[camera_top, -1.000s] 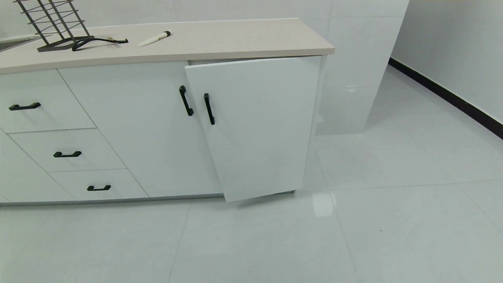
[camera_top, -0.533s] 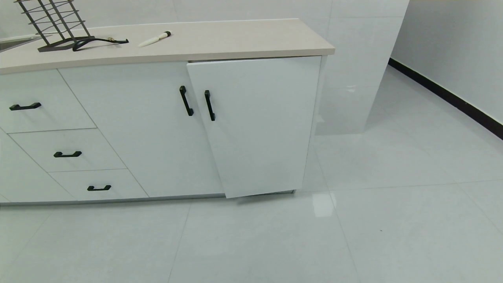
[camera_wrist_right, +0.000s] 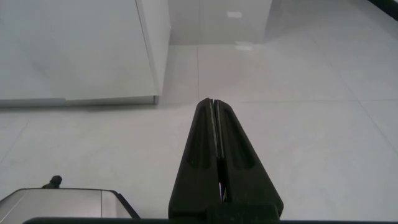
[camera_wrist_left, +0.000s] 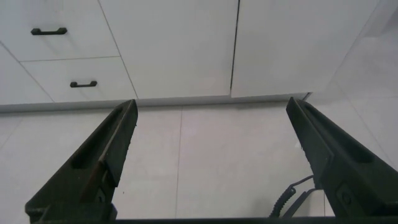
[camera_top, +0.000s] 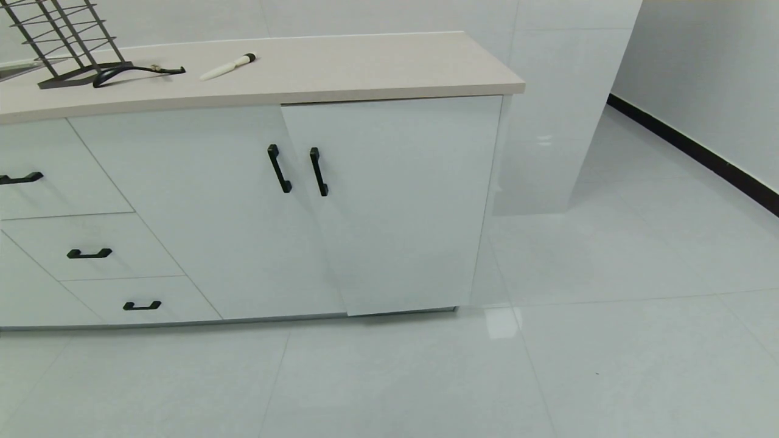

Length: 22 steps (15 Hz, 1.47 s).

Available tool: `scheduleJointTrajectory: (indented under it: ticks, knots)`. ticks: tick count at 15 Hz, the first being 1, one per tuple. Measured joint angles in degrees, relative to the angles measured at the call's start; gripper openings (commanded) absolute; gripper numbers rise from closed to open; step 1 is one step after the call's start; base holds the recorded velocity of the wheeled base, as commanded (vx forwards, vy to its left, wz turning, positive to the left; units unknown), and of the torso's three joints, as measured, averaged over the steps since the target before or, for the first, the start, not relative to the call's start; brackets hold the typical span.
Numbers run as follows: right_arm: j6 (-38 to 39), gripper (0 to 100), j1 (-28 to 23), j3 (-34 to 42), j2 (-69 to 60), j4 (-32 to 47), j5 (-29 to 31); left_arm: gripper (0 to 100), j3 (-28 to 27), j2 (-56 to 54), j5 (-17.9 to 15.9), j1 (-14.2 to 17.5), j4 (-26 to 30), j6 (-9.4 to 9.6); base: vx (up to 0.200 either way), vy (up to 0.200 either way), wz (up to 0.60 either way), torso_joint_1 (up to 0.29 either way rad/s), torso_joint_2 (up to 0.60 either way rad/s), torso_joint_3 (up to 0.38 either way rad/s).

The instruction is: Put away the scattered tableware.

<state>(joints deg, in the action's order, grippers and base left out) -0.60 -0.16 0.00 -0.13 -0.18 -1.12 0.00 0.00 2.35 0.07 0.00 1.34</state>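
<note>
On the beige countertop [camera_top: 365,61] lie a white utensil with a black end [camera_top: 228,66] and a black curved-handled utensil [camera_top: 137,70], which rests by the foot of a black wire rack [camera_top: 58,42]. The right cabinet door [camera_top: 401,201] with its black handle [camera_top: 318,171] sits almost flush with the cabinet front. My left gripper [camera_wrist_left: 211,106] is open and holds nothing; it hangs above the floor, facing the cabinet's base. My right gripper [camera_wrist_right: 214,102] is shut with nothing in it, low over the floor tiles near the cabinet's corner.
Three drawers with black handles [camera_top: 88,253] stack at the left of the cabinet. A white pillar [camera_top: 548,121] stands right of the counter, and a black baseboard [camera_top: 700,155] runs along the far right wall. Open tiled floor [camera_top: 548,365] lies in front.
The right cabinet door has swung from ajar to nearly shut. The head camera has shifted a little, so the counter sits lower and further left in the picture.
</note>
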Motion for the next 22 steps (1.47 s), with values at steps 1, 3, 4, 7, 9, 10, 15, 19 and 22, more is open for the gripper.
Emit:
scheduleJointTrajectory:
  ticks: [1, 3, 4, 7, 9, 10, 15, 19, 22]
  knots:
    - [0.02, 0, 0.02, 0.00, 0.00, 0.02, 0.01, 100, 0.00, 0.00, -0.01, 0.06, 0.00, 0.02, 0.000, 0.200, 0.00, 0.007, 0.00, 0.002]
    - [0.02, 0, -0.05, 0.00, -0.02, 0.05, 0.01, 100, 0.00, 0.00, 0.00, -0.05, 0.00, 0.05, 0.000, 0.200, 0.00, 0.002, 0.00, 0.002]
    - [0.02, 0, -0.11, 0.00, -0.02, 0.05, 0.01, 100, 0.00, 0.00, 0.00, -0.05, 0.02, 0.05, 0.000, 0.200, 0.00, 0.007, 0.00, -0.002]
    - [0.02, 0, 0.00, 0.00, -0.02, 0.09, 0.04, 100, 0.00, 0.00, 0.00, 0.00, 0.00, 0.05, 0.000, 0.200, 0.00, 0.009, 0.00, 0.001]
    - [0.02, 0, -0.02, 0.00, -0.02, 0.09, 0.01, 100, 0.00, 0.00, 0.00, 0.00, 0.00, 0.05, 0.000, 0.200, 0.00, 0.000, 0.00, 0.000]
    - [0.02, 0, -0.02, 0.00, -0.02, 0.09, 0.01, 100, 0.00, 0.00, 0.00, 0.00, 0.00, 0.05, 0.000, 0.200, 0.00, 0.002, 0.01, 0.012]
    - [0.02, 0, -0.05, 0.00, -0.02, 0.09, 0.04, 100, 0.00, 0.00, -0.01, 0.00, 0.00, 0.07, 0.000, 0.200, 0.00, 0.001, 0.00, 0.002]
    - [0.09, 0, -0.02, 0.00, -0.02, 0.11, 0.09, 100, 0.00, 0.00, -0.01, 0.00, 0.00, 0.07, 0.000, 0.200, 0.00, 0.001, 0.00, 0.000]
    - [0.09, 0, -0.02, 0.00, -0.02, 0.11, 0.11, 100, 0.00, 0.00, 0.00, 0.00, 0.00, 0.07, 0.000, 0.200, 0.00, 0.005, 0.00, 0.001]
